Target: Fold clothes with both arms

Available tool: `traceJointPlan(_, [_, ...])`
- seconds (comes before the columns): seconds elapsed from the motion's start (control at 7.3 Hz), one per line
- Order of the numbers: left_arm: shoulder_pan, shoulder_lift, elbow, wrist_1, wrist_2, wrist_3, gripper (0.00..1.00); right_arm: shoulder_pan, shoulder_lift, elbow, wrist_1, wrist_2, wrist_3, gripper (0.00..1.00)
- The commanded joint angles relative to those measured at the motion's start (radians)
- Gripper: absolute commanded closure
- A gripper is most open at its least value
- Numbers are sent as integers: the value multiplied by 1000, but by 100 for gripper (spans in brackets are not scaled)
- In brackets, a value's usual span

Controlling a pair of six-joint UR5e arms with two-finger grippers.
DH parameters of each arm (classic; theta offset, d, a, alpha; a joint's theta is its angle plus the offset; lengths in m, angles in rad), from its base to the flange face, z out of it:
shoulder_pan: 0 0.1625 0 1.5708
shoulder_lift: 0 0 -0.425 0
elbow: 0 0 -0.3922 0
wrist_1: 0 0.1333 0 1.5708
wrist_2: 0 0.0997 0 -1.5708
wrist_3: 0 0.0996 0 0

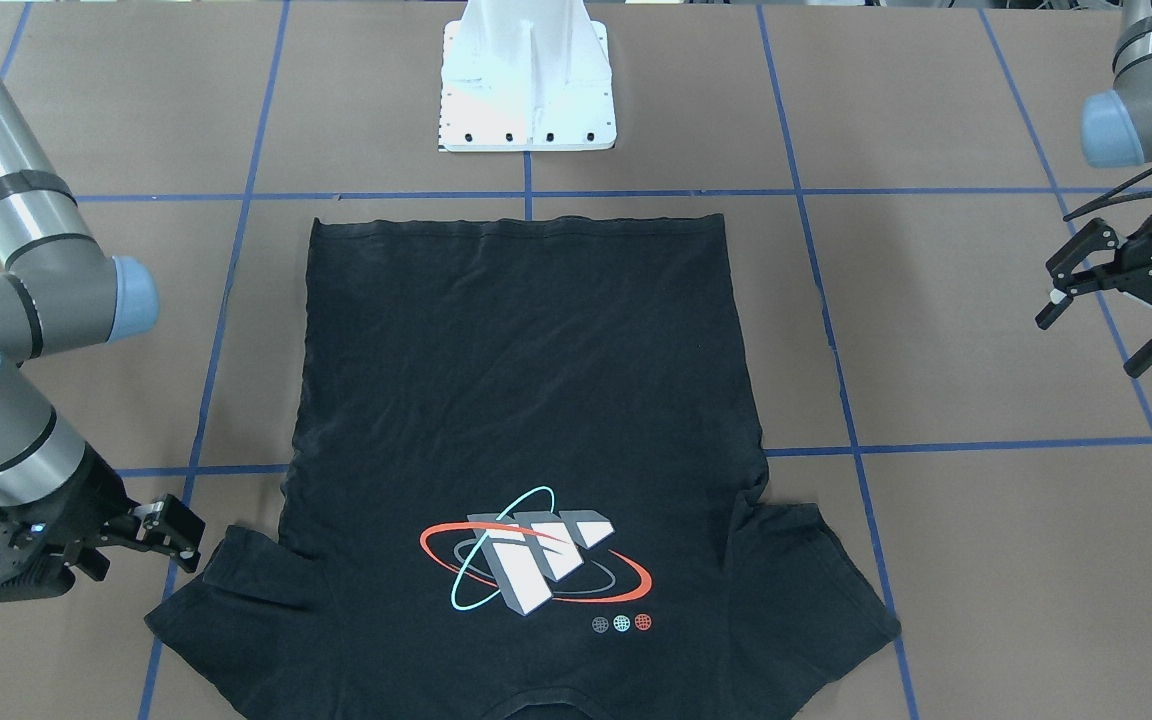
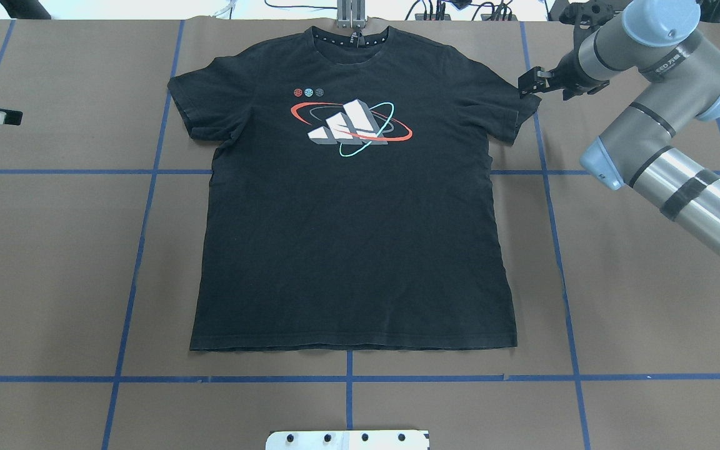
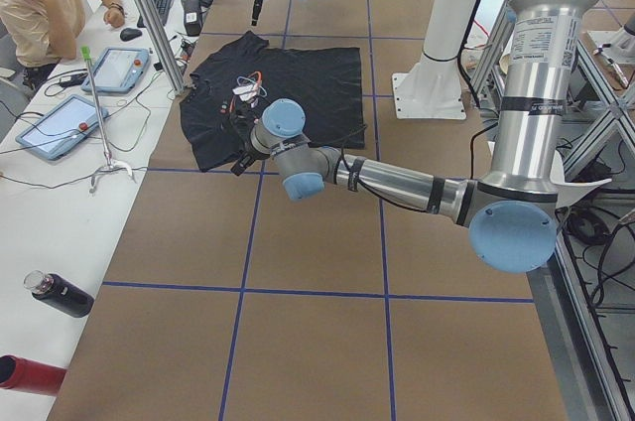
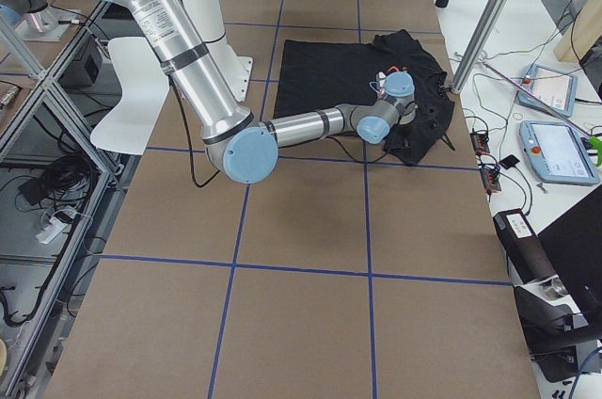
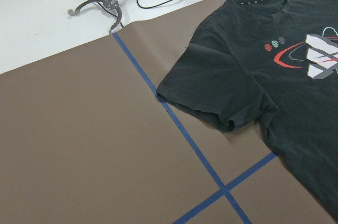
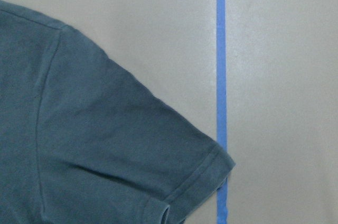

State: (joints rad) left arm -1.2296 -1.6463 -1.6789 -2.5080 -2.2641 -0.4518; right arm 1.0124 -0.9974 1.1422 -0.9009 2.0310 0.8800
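Black short-sleeved T-shirt (image 2: 354, 250) lies flat, print up, centre of brown blue-taped table (image 2: 54, 262), collar at overhead frame's top, sleeves exposed for folding. Right claw (image 2: 530, 84) is just beside the upper-right sleeve, probably lining up a grab; can't tell its grip. Left claw (image 1: 1106, 325), spread and empty, is well apart.

T-shirt (image 2: 350, 237) on table (image 2: 647, 312), hem toward pedestal (image 2: 347, 439) — right end effector (image 2: 525, 84) beside one sleeve (image 2: 510, 109), left end effector (image 1: 1091, 342) well apart

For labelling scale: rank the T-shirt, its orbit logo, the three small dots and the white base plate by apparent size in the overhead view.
1. T-shirt
2. orbit logo
3. three small dots
Unranked: white base plate, cut off by the picture's edge.
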Motion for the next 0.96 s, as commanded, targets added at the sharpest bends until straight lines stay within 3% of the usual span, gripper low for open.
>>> traceJointPlan(0.0, [1,-1,1,0,0,1,0,5,45,-136,69,-5,-12,21])
traceJointPlan(0.41, [1,-1,1,0,0,2,0,-2,66,-190,91,-18,-12,36])
traceJointPlan(0.82, [1,-1,1,0,0,4,0,-14,91,-217,89,-40,-12,42])
